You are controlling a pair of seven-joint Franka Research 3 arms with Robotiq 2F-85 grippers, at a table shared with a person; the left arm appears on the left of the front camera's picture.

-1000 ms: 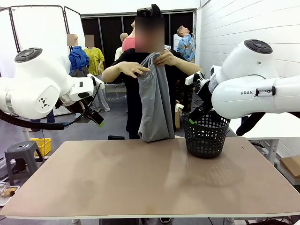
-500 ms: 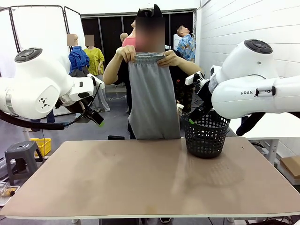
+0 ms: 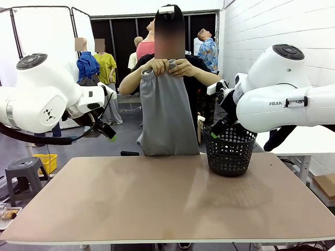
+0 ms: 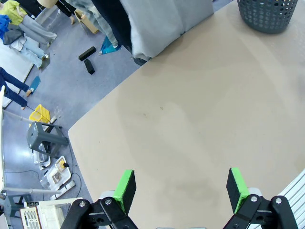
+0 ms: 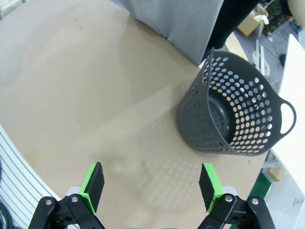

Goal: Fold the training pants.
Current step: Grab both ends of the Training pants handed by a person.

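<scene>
A person at the far side of the table holds up the light grey training pants (image 3: 166, 112) by the waistband, both hands (image 3: 163, 66) close together at chest height; the pants hang straight down to the table's far edge. Their lower part also appears in the left wrist view (image 4: 164, 21) and the right wrist view (image 5: 183, 24). My left gripper (image 3: 107, 132) hangs open above the table's left side, apart from the pants, with green pads (image 4: 125, 188) spread wide over bare tabletop. My right gripper (image 3: 215, 130) is open beside the basket, its pads (image 5: 93, 183) wide apart.
A black mesh basket (image 3: 229, 150) stands at the table's far right, seen empty in the right wrist view (image 5: 238, 119). The brown tabletop (image 3: 167, 198) stretches bare in front. A grey stool (image 3: 23, 175) and a yellow bin stand on the floor at left.
The person spread the waistband wide, then brought both hands together, so the pants now hang gathered at the waistband, still wide below. Neither arm has moved.
</scene>
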